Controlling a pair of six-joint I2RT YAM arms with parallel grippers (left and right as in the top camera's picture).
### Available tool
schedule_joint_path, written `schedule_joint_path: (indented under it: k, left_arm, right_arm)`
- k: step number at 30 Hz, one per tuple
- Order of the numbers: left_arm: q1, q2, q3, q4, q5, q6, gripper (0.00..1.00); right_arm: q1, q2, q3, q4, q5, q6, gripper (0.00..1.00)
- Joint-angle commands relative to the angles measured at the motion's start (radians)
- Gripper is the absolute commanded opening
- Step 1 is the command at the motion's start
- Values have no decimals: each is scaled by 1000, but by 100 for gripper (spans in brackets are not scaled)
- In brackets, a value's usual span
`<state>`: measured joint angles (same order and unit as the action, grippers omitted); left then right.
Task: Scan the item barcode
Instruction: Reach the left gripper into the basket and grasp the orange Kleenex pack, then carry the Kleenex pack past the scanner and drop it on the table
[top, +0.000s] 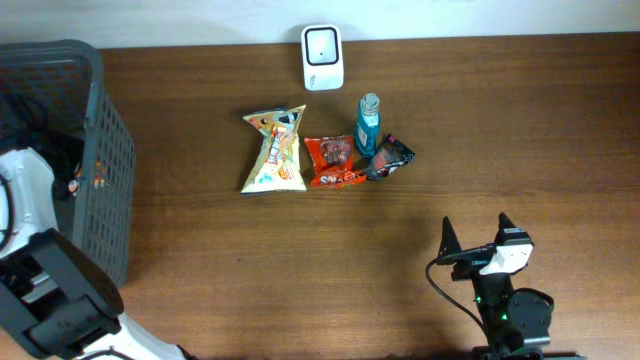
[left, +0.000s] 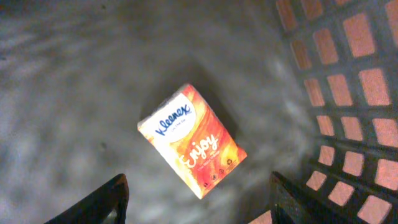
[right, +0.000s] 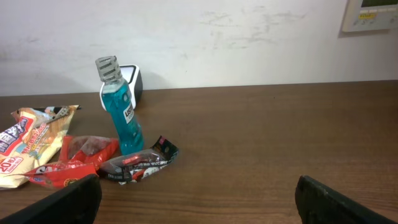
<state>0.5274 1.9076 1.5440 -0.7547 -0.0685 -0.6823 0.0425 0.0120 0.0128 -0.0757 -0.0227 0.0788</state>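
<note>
Down inside the basket (left: 348, 93), the left gripper (left: 198, 186) hangs over a tissue pack (left: 193, 140), jaws apart and holding nothing (neither finger touches the pack in the wrist view). The pack lies flat on the basket floor, askew to the jaws and near the lattice wall on one side.

The step in hand looks like the pick. To do it well, I would turn the wrist until the fingers bracket the pack's narrow sides, come straight down, and close gently, since a soft pack will likely buckle. Keep the far finger off the wall. No barcode shows on the upper face, so it probably sits underneath or on an edge; the grip should leave those faces free for the scanner (top: 322, 55), which stands at the table's far edge.

Over at the near edge, the right gripper (top: 476, 228) rests spread wide and empty. Well apart from it are a bottle (top: 368, 125) and three snack bags.

Readable: "Kleenex" in blue on a white oval, "Enjoy" in white script across the orange. Print on the bottle and snacks is too small to read.
</note>
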Motion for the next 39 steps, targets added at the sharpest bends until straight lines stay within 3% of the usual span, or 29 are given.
schedule_joint_path:
  k: [1,12,13,15,17,20,23,26,33,36,39]
  left_arm:
    - [0,40,-37,64,-79,-10,70]
    - [5,205,-37,104,-78,-10,62]
    - [5,217,-37,106,-78,-10,54]
    - [5,223,-37,97,-75,-10,25]
    - [5,222,-37,96,-76,-10,21]
    - [5,202,-11,55,-75,-10,0]
    - [6,126,64,-51,-68,-9,0]
    - [5,-60,139,-127,-63,-10,0]
    - [3,-574,146,-130,72,-10,0]
    - [-2,-682,146,-182,296,3,0]
    - [-103,-679,142,-230,502,98,0]
  right_arm:
    - [1,-5,-7,-4,9,4,98]
    - [1,-5,-7,-4,9,4,98]
    - [1,-5,-7,-4,9,4,98]
    - [1,-5,-7,-4,9,4,98]
    - [1,-5,-7,-4,9,4,98]
    - [1,-5,-7,-4,8,4,98]
    - [1,-5,-7,-4,9,4,98]
    - [1,-5,-7,-4,9,4,98]
    - [1,-5,-7,-4,9,4,98]
    - [1,-5,-7,-4,9,4,98]
    - [1,-5,-7,-4,9,4,98]
